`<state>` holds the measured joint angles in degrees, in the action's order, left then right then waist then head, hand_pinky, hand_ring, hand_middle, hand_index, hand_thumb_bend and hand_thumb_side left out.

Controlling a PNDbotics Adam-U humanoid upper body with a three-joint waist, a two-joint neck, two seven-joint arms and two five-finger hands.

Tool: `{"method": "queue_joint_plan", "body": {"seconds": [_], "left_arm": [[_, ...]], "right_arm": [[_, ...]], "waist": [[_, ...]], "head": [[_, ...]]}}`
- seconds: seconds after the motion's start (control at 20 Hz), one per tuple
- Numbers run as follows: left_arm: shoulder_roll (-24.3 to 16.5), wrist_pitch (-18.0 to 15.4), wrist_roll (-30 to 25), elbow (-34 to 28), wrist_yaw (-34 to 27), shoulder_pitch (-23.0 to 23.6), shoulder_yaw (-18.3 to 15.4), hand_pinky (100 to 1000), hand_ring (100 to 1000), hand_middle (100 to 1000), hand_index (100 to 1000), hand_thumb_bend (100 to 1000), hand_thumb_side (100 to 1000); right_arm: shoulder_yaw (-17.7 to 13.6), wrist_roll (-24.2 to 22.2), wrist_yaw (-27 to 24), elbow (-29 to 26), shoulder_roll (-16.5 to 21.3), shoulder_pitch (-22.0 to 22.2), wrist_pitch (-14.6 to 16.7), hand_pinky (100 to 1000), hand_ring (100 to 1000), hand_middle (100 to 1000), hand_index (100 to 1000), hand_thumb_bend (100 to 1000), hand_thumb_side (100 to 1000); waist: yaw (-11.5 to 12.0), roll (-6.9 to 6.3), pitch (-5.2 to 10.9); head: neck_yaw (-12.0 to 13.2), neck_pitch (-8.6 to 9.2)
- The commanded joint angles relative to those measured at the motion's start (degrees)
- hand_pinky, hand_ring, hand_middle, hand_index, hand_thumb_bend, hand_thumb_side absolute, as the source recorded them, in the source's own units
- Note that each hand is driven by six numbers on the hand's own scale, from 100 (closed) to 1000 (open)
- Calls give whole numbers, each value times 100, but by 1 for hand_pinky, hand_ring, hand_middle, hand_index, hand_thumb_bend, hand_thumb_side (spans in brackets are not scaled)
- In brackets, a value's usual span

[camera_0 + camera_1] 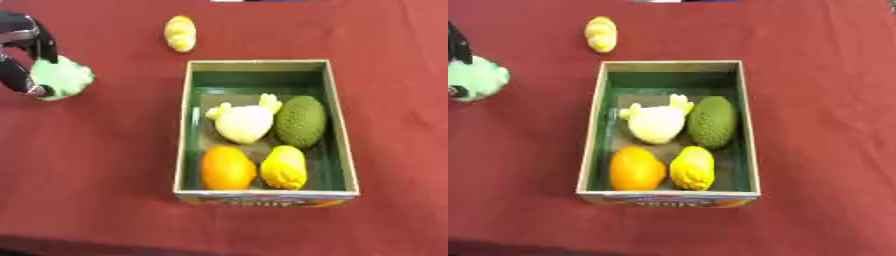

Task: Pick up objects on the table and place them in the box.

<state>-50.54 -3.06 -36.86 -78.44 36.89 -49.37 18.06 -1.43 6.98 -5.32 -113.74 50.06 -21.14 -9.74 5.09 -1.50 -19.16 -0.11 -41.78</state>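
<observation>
Left robot hand [19,55] curls round a pale green object [61,76], left of the box [183,130]

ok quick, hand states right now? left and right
Left hand: shut on the pale green object, out to the left of the box.
Right hand: not in view.

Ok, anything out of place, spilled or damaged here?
Nothing stands out. The box sits upright holding four fruits, a yellow object waits on the table behind it, and the left hand holds a pale green object.
</observation>
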Motion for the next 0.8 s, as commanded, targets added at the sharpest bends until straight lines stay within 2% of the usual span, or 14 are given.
{"method": "queue_joint_plan", "body": {"seconds": [0.05, 0.25, 0.35, 0.4, 0.6, 0.7, 0.8], "left_arm": [[-316, 135, -181, -759, -483, -127, -113, 700, 595, 545, 621, 443, 100], [-134, 295, -447, -1295, -1048, -447, 40, 702, 593, 551, 631, 366, 100], [105, 382, -593, -1385, -1300, -717, 185, 704, 593, 551, 633, 333, 100], [271, 427, -661, -1411, -1429, -879, 268, 704, 589, 548, 631, 282, 100], [916, 571, -934, -1370, -1690, -1483, 613, 705, 592, 552, 635, 288, 100], [1046, 594, -1082, -1280, -1612, -1601, 699, 726, 629, 603, 701, 323, 100], [1046, 597, -1259, -1133, -1420, -1602, 714, 795, 749, 734, 849, 380, 100]], "right_arm": [[-87, -3, -53, -85, 119, -45, 0, 791, 742, 793, 874, 100, 483], [-58, -52, -77, -85, 131, -74, -13, 791, 742, 793, 873, 100, 486], [-42, -84, -96, -85, 138, -116, -23, 791, 742, 793, 873, 100, 487], [-30, -103, -111, -85, 139, -150, -30, 791, 742, 793, 873, 100, 486], [61, -224, -179, -85, 137, -349, -40, 791, 742, 793, 873, 100, 485], [90, -267, -192, -85, 135, -416, -30, 792, 742, 793, 873, 100, 487], [90, -280, -195, -85, 130, -430, -22, 791, 742, 793, 873, 100, 491]], "waist": [[-11, -31, 170], [-50, -103, 232], [-80, -128, 261], [-99, -136, 275], [-178, -154, 299], [-196, -162, 290], [-191, -172, 277]], "head": [[-36, -10], [-60, -35], [-70, -48], [-75, -59], [-46, -79], [-4, -91], [24, -95]]}}
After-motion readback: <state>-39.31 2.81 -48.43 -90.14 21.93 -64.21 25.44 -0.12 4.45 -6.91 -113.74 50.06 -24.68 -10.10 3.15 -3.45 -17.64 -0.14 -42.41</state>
